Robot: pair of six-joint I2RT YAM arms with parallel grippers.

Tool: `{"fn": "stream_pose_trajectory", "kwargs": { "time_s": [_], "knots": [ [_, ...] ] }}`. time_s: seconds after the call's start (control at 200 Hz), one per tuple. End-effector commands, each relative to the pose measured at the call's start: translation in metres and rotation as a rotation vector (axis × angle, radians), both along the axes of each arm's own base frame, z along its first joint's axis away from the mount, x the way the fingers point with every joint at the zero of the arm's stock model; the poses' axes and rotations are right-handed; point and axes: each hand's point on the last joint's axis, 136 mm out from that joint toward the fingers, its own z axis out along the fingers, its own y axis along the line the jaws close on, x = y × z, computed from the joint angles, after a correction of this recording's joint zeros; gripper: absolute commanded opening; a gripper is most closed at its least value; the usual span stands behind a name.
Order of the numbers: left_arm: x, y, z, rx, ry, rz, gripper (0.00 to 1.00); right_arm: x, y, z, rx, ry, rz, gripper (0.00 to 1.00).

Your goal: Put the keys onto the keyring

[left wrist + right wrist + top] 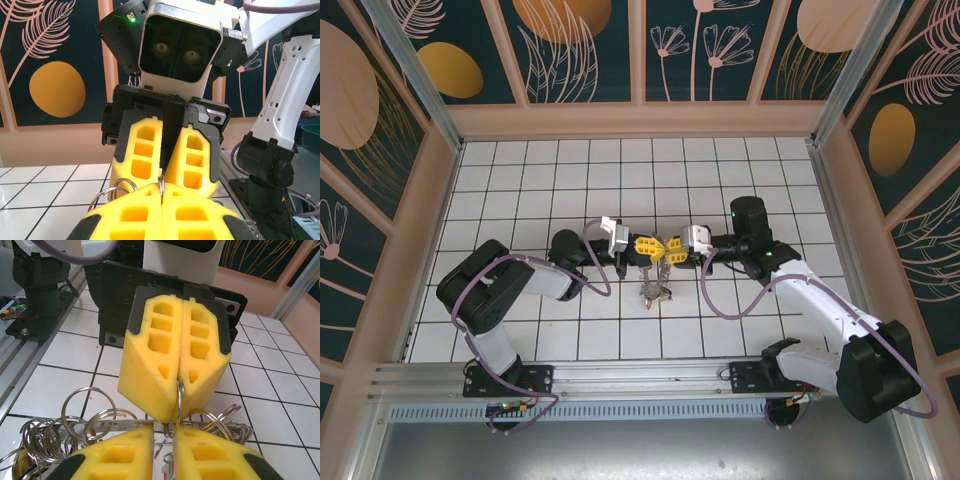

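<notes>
left claw (650, 246), right claw (670, 249) tip to tip; key bunch (655, 292) close on near side (rings splayed); tiles (520, 180) around open.

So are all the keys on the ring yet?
Not yet, it looks mid-step. Done: a bunch of small rings seems joined already, hanging under the jaws. In hand: the left gripper is shut on a thin metal ring, and the right gripper is part open right beside it; holding a key or not, I can't tell. Left: threading a key on and letting go.
</notes>
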Motion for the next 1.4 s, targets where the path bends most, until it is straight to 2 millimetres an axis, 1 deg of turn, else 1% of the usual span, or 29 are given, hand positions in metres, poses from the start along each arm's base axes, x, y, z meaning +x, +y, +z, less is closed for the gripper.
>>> {"fn": "stream_pose_trajectory", "kwargs": {
  "time_s": [0.0,0.16,0.235,0.305,0.4,0.51,0.54,0.571,0.601,0.671,0.696,0.941,1.036,1.216,1.396],
  "knots": [
    [-0.006,-0.007,0.013,-0.047,-0.071,-0.021,0.0,-0.012,0.009,0.031,0.075,-0.075,0.089,0.16],
    [-0.007,-0.006,0.01,-0.042,-0.069,-0.019,0.0,-0.01,0.008,0.031,0.071,-0.068,0.074,0.15],
    [-0.007,-0.006,0.01,-0.041,-0.069,-0.017,0.0,-0.01,0.008,0.032,0.071,-0.064,0.069,0.19],
    [-0.007,-0.005,0.008,-0.038,-0.066,-0.014,0.0,-0.009,0.007,0.032,0.07,-0.058,0.065,0.19],
    [-0.008,-0.004,0.008,-0.038,-0.067,-0.012,0.0,-0.006,0.004,0.032,0.065,-0.047,0.053,0.15],
    [-0.011,-0.004,0.007,-0.028,-0.065,-0.019,0.0,-0.006,0.002,0.033,0.065,-0.038,0.05,0.12],
    [-0.011,-0.004,0.007,-0.024,-0.067,-0.018,0.0,-0.006,0.001,0.034,0.066,-0.035,0.049,0.09],
    [-0.011,-0.004,0.006,-0.018,-0.068,-0.017,0.0,-0.005,0.001,0.035,0.067,-0.034,0.047,0.09],
    [-0.01,-0.004,0.006,-0.012,-0.069,-0.013,0.0,-0.005,0.001,0.034,0.067,-0.029,0.047,0.1],
    [-0.011,-0.004,0.005,-0.006,-0.073,-0.013,0.0,-0.006,0.002,0.035,0.074,-0.024,0.056,0.18],
    [-0.011,-0.004,0.006,-0.007,-0.074,-0.012,0.0,-0.007,0.002,0.035,0.078,-0.019,0.06,0.2],
    [-0.008,-0.005,0.006,-0.015,-0.07,-0.007,0.0,-0.009,0.003,0.039,0.091,-0.027,0.078,0.2],
    [-0.007,-0.006,0.006,-0.017,-0.066,-0.001,0.0,-0.013,0.003,0.04,0.088,-0.022,0.102,0.21],
    [-0.005,-0.006,0.007,-0.022,-0.067,0.008,0.0,-0.016,0.003,0.035,0.075,0.0,0.121,0.23],
    [-0.005,-0.007,0.007,-0.02,-0.065,0.003,0.0,-0.015,0.002,0.033,0.068,-0.003,0.116,0.22]
  ]
}}
